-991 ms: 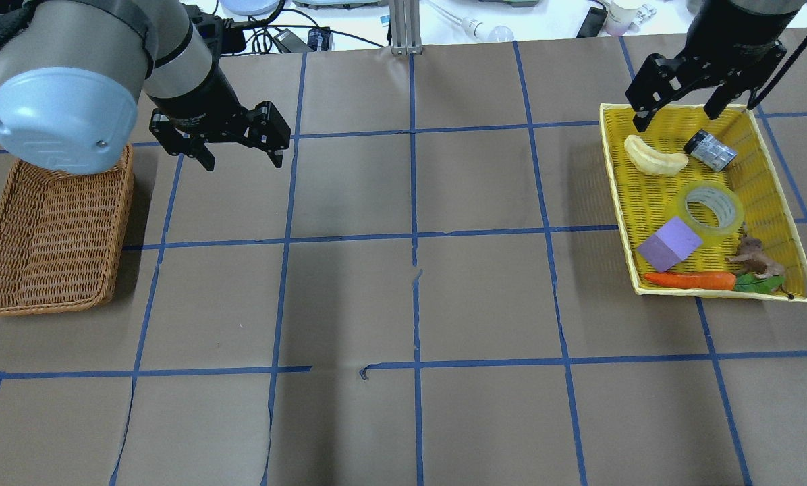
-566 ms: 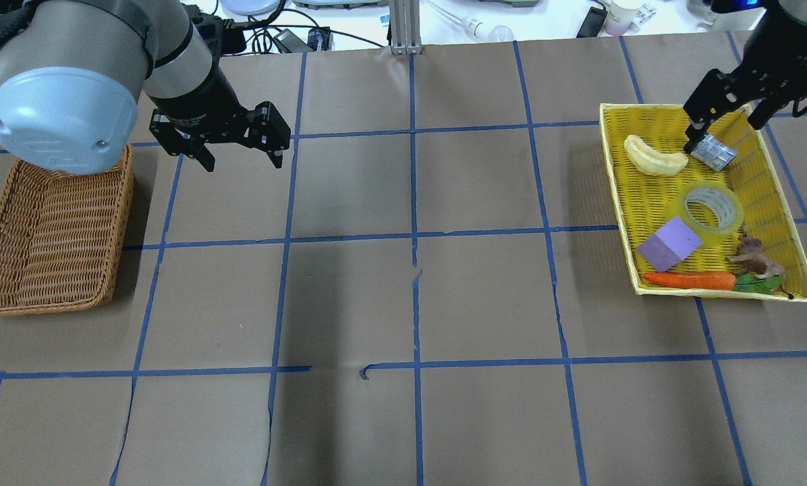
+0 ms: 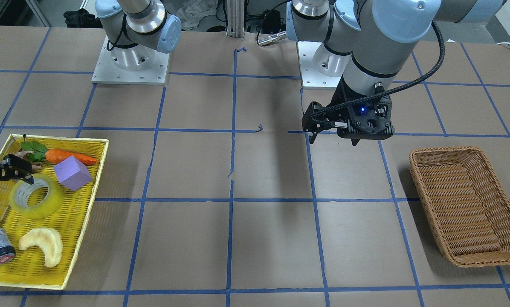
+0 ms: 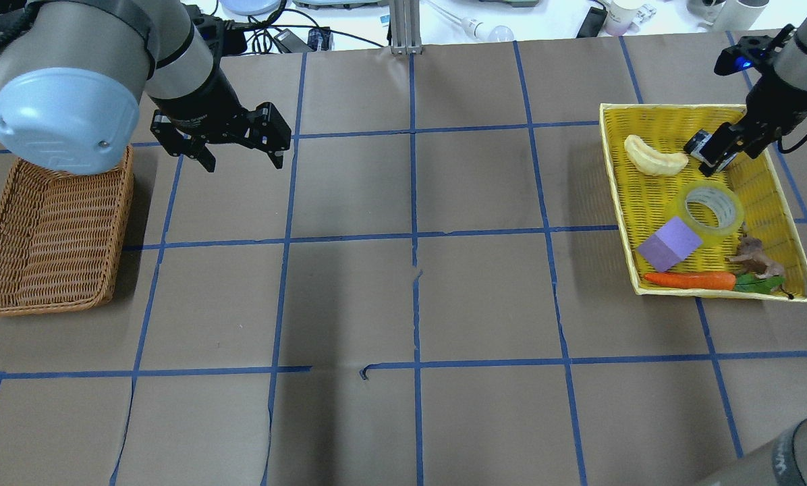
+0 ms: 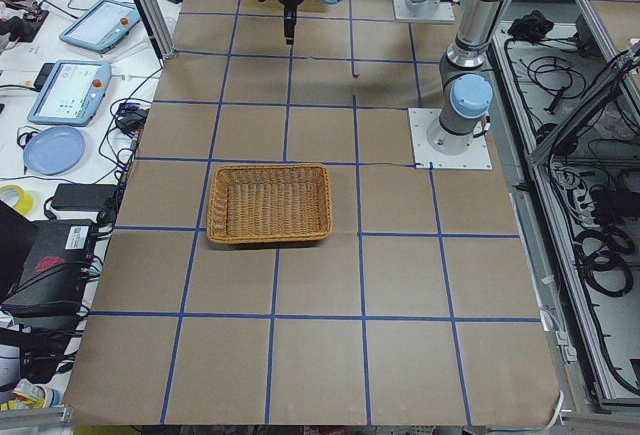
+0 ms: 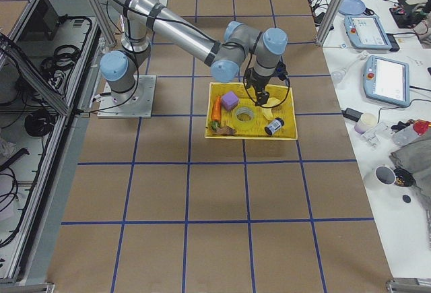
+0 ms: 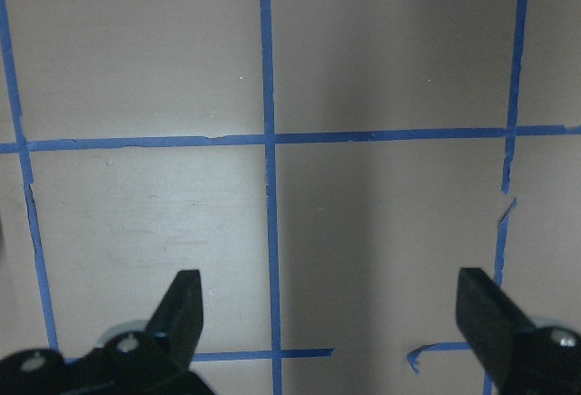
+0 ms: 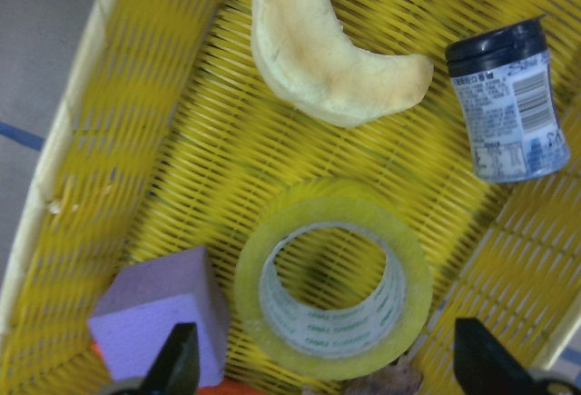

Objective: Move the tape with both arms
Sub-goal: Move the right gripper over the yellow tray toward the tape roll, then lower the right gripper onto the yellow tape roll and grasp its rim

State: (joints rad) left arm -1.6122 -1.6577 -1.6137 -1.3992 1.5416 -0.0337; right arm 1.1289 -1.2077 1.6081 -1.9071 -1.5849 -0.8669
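Two right jaws wide apart over tape (image 8: 333, 277), wrist view only

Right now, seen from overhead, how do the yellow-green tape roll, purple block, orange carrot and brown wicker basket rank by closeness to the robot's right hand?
Nearest the right hand first:
1. yellow-green tape roll, close by in the yellow tray.
2. purple block, farther along the tray.
3. orange carrot, at the tray's end.
4. brown wicker basket, far left.
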